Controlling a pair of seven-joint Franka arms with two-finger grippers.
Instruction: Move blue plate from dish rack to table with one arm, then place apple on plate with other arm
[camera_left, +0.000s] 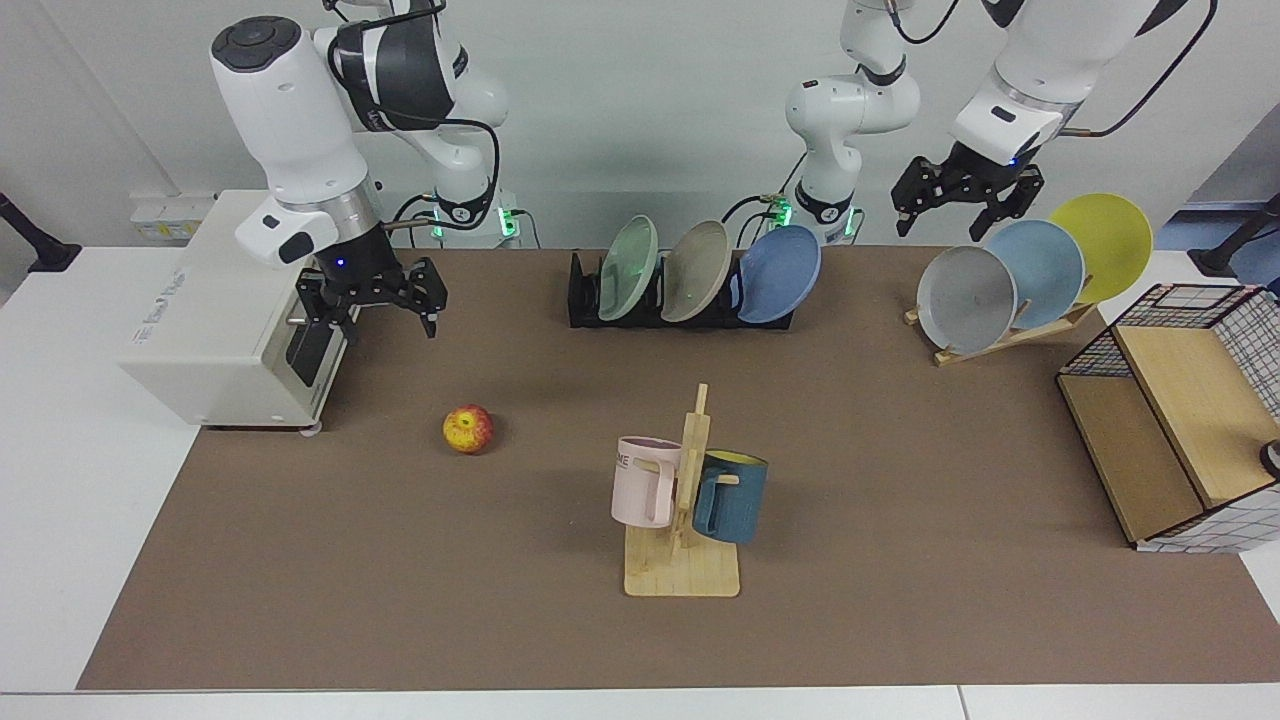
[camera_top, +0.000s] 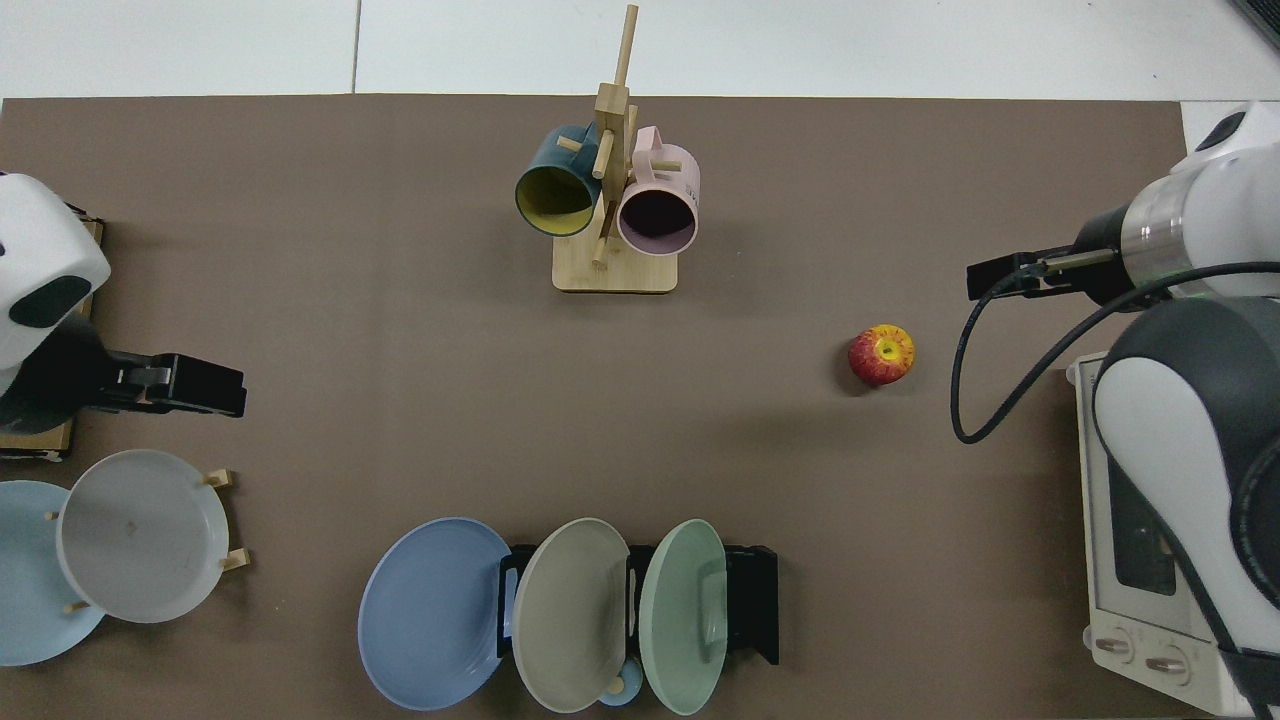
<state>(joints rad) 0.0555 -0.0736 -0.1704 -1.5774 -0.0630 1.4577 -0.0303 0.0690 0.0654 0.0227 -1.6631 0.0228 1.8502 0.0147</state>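
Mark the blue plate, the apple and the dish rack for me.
blue plate (camera_left: 782, 272): facing view, middle of its face.
apple (camera_left: 468, 429): facing view, middle of its skin.
dish rack (camera_top: 752, 600): top view, bare black end.
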